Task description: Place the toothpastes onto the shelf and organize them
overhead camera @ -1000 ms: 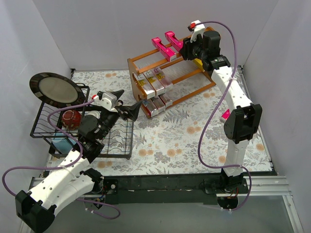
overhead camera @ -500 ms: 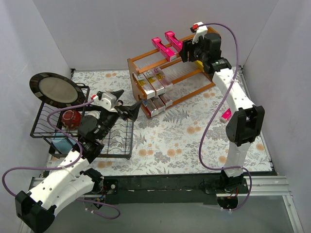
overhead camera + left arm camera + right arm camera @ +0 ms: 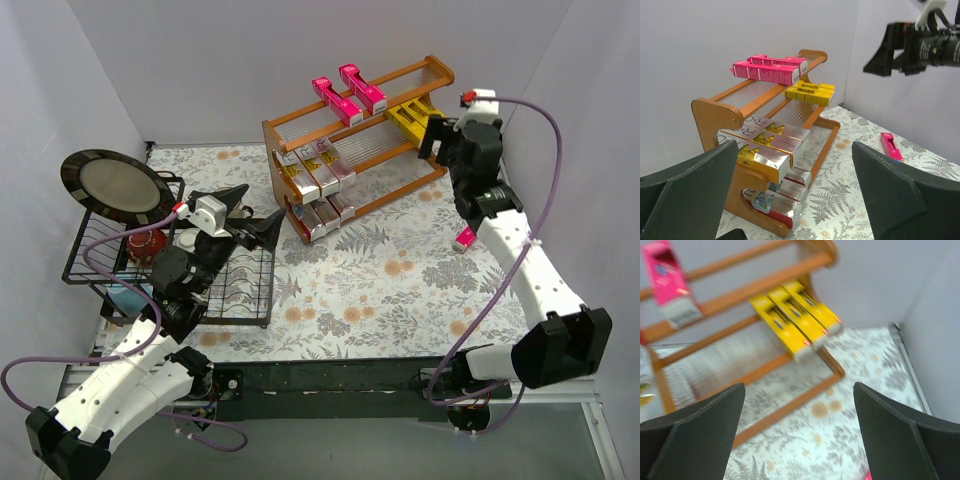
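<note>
The orange-brown shelf (image 3: 395, 197) stands at the back of the table. Two magenta toothpastes (image 3: 349, 93) lie on its top tier. Yellow ones (image 3: 411, 119) sit at the right of the middle tier and silver-gold ones (image 3: 315, 170) at its left, with more silver cartons (image 3: 322, 215) on the bottom tier. One magenta toothpaste (image 3: 465, 238) lies loose on the table to the right. My right gripper (image 3: 437, 140) hangs open and empty just right of the shelf, facing the yellow cartons (image 3: 795, 320). My left gripper (image 3: 245, 210) is open and empty, left of the shelf (image 3: 715, 112).
A black wire dish rack (image 3: 252, 300) stands at the left, holding a dark round plate (image 3: 115, 185) and a red cup (image 3: 148, 242). White walls close in the back and both sides. The loose magenta carton (image 3: 891, 146) lies near the right wall.
My right gripper has opened and drawn back to the right, away from the shelf's top tier, uncovering the yellow cartons below. The left arm has shifted only slightly.
</note>
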`<state>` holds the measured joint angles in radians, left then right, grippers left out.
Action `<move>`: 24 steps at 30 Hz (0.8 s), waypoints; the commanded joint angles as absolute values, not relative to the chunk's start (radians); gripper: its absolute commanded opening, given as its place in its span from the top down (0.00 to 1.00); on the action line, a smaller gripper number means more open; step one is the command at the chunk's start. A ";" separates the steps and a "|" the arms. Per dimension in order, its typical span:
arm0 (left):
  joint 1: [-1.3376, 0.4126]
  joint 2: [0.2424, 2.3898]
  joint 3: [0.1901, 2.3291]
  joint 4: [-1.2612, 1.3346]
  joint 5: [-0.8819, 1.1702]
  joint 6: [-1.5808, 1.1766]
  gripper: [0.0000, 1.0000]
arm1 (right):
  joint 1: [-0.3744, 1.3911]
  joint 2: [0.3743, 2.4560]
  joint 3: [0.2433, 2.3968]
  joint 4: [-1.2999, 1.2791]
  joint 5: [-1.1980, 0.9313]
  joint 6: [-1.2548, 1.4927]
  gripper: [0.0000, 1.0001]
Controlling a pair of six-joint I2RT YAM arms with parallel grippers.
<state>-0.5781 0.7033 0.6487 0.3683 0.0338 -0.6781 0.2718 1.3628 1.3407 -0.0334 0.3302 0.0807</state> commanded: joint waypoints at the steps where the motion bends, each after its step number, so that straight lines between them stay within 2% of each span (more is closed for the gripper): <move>1: -0.580 0.695 0.655 0.370 0.041 -0.687 0.02 | 0.242 1.267 1.133 -0.029 0.569 0.207 0.02; 5: -0.580 0.695 0.653 0.374 0.046 -0.692 0.02 | 0.206 1.172 0.962 -0.070 0.626 0.305 0.01; 10: -0.581 0.692 0.655 0.374 0.054 -0.701 0.02 | 0.121 1.160 0.850 -0.113 0.603 0.400 0.01; 15: -0.580 0.693 0.655 0.371 0.049 -0.698 0.02 | 0.048 1.221 0.787 -0.091 0.503 0.423 0.03; 24: -0.581 0.707 0.655 0.371 0.043 -0.690 0.02 | -0.024 1.391 0.744 -0.014 0.362 0.433 0.12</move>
